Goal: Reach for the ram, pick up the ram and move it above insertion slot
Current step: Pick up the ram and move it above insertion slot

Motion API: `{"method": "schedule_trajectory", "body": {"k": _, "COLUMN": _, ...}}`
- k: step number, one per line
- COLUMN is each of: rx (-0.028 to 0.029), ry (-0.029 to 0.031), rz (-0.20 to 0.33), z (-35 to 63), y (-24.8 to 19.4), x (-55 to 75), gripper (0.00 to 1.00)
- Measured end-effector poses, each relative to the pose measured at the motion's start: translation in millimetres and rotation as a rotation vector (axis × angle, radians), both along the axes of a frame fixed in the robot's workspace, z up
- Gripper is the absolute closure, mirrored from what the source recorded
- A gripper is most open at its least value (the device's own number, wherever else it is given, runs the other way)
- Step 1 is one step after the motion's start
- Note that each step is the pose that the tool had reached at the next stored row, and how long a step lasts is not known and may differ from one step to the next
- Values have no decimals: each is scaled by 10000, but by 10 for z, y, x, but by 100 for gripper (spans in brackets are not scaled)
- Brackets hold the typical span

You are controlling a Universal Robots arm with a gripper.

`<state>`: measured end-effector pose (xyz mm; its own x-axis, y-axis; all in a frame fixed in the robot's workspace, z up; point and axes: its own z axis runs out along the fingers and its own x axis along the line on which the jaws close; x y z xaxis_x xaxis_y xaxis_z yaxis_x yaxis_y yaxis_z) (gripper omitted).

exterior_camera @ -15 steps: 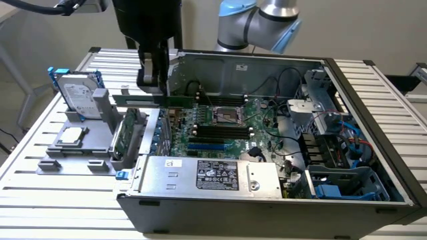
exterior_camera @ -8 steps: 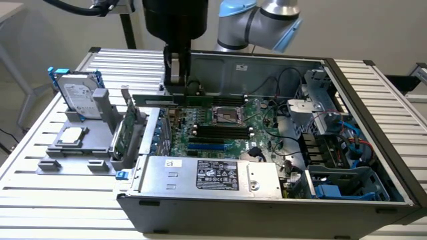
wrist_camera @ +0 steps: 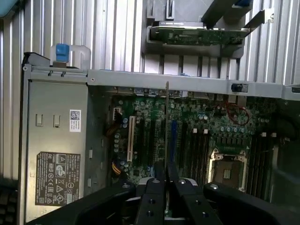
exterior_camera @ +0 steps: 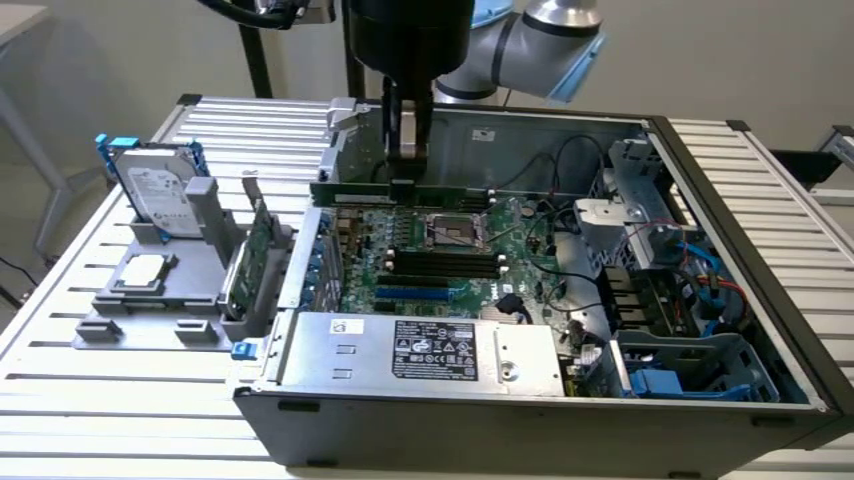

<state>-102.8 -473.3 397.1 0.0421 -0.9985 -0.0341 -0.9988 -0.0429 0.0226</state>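
The ram [exterior_camera: 400, 193] is held edge-on over the open PC case [exterior_camera: 747, 200], a thin green stick w/ its long side running across the exterior view, hanging above the motherboard [exterior_camera: 441, 250]; in the wrist view it shows as a thin vertical line [wrist_camera: 166, 122] rising from between the fingers. The gripper [exterior_camera: 407, 150] is clamped on it from above, fingers closed on the ram's upper edge, jaws meeting round the board in the wrist view [wrist_camera: 166, 187]. The dark insertion slots [exterior_camera: 434, 265] lie below and a bit farther from the camera, beside the CPU socket [exterior_camera: 450, 231], so the ram is probably not yet squarely over its slot. Risks, as I judge them: the hold is on a narrow edge, so the stick could pivot or slip if the arm jerks. Lateral offset or yaw vs the slot could put a corner on the socket or neighbouring parts. The loose black cables [exterior_camera: 567, 215] to the exterior view's right sit close enough to snag if the arm drifts that way. Outside the case, the hard drive [exterior_camera: 158, 190] and expansion card [exterior_camera: 254, 260] stand in their holder, well apart, no threat.
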Motion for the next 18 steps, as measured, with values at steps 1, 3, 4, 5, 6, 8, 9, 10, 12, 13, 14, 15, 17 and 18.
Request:
{"method": "schedule_trajectory", "body": {"k": 1, "rx": -5, "ry": 0, "rz": 0, "z": -4, "y": 26, "x": 34, "gripper": 87}}
{"method": "schedule_trajectory", "body": {"k": 3, "rx": -22, "ry": 0, "rz": 0, "z": -13, "y": 84, "x": 97, "gripper": 87}}
{"method": "schedule_trajectory", "body": {"k": 4, "rx": -33, "ry": 0, "rz": 0, "z": -18, "y": 116, "x": 130, "gripper": 87}}
{"method": "schedule_trajectory", "body": {"k": 5, "rx": -43, "ry": 0, "rz": 0, "z": -24, "y": 146, "x": 161, "gripper": 87}}
{"method": "schedule_trajectory", "body": {"k": 6, "rx": -55, "ry": 1, "rz": 0, "z": -28, "y": 177, "x": 191, "gripper": 87}}
{"method": "schedule_trajectory", "body": {"k": 8, "rx": -78, "ry": 0, "rz": 0, "z": -39, "y": 243, "x": 250, "gripper": 87}}
{"method": "schedule_trajectory", "body": {"k": 9, "rx": -90, "ry": 1, "rz": 0, "z": -44, "y": 277, "x": 276, "gripper": 87}}
{"method": "schedule_trajectory", "body": {"k": 10, "rx": -102, "ry": 0, "rz": 1, "z": -49, "y": 313, "x": 301, "gripper": 87}}
{"method": "schedule_trajectory", "body": {"k": 12, "rx": -129, "ry": -1, "rz": 0, "z": -57, "y": 384, "x": 347, "gripper": 87}}
{"method": "schedule_trajectory", "body": {"k": 13, "rx": -139, "ry": -3, "rz": 0, "z": -60, "y": 416, "x": 367, "gripper": 87}}
{"method": "schedule_trajectory", "body": {"k": 14, "rx": -150, "ry": -5, "rz": -1, "z": -63, "y": 448, "x": 385, "gripper": 87}}
{"method": "schedule_trajectory", "body": {"k": 15, "rx": -160, "ry": -7, "rz": -1, "z": -65, "y": 478, "x": 401, "gripper": 87}}
{"method": "schedule_trajectory", "body": {"k": 17, "rx": -174, "ry": -14, "rz": -1, "z": -67, "y": 530, "x": 429, "gripper": 87}}
{"method": "schedule_trajectory", "body": {"k": 18, "rx": -177, "ry": -17, "rz": -5, "z": -68, "y": 552, "x": 441, "gripper": 87}}
